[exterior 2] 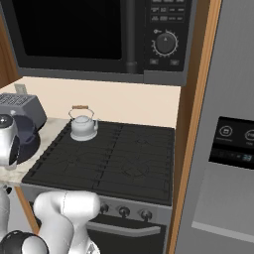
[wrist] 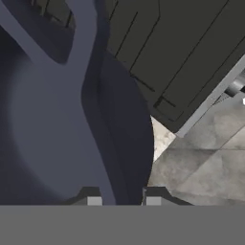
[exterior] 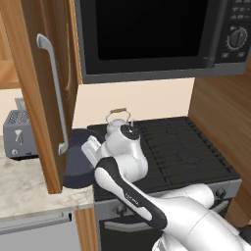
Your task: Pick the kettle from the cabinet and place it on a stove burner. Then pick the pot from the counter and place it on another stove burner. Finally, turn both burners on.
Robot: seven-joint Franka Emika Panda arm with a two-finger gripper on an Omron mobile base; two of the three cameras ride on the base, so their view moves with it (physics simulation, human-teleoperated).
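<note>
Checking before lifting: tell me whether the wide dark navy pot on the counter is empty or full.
Empty, as far as visible: the hand view looks into the wide dark navy pot and shows bare smooth inner wall and bottom, nothing inside.

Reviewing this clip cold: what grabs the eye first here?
The silver kettle already stands on the stove's back-left burner, under the black microwave. The gripper straddles the dark pot's rim, on the counter beside the open cabinet door.
</note>
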